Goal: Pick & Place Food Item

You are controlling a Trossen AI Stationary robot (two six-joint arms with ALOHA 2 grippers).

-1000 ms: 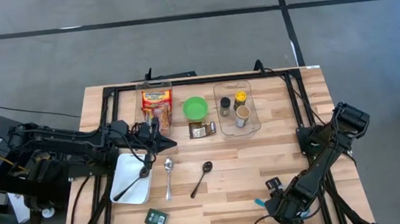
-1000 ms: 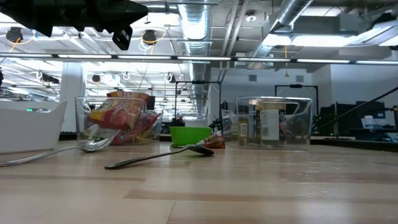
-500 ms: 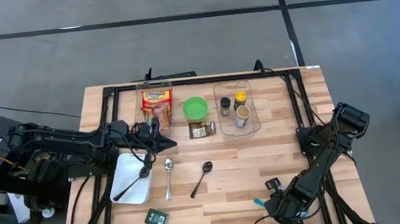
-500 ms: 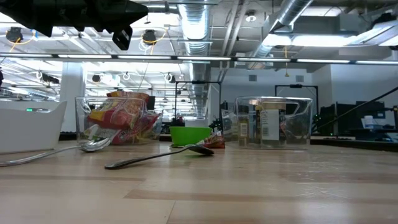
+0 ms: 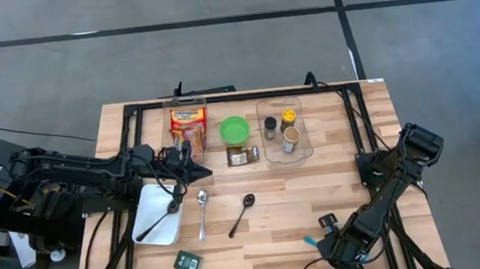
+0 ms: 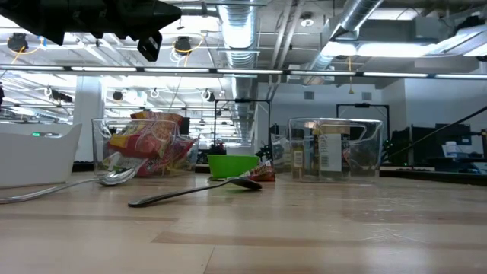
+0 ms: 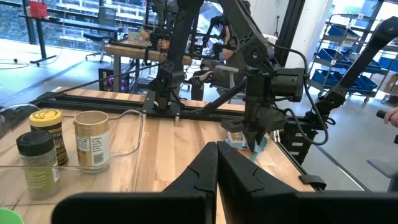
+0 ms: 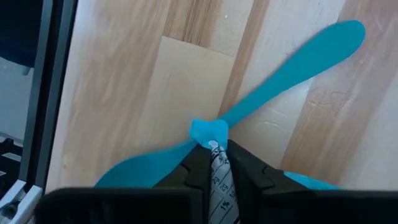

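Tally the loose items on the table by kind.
Spoons: 3
Clear bins: 2
Jars in the bin: 3
Snack bag: 1
Green bowl: 1
White tray: 1
Small dark packets: 2
Total: 13

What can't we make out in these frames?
- Right gripper, right wrist view: fingers pinch a printed wrapper; the fingers hide the rest of the item, so what it is stays unclear.
- High view: the right arm hides that grip.
- Blue utensil, right wrist view: its lower end is cut off by the gripper.
- Small packet, high view: label too small to read.
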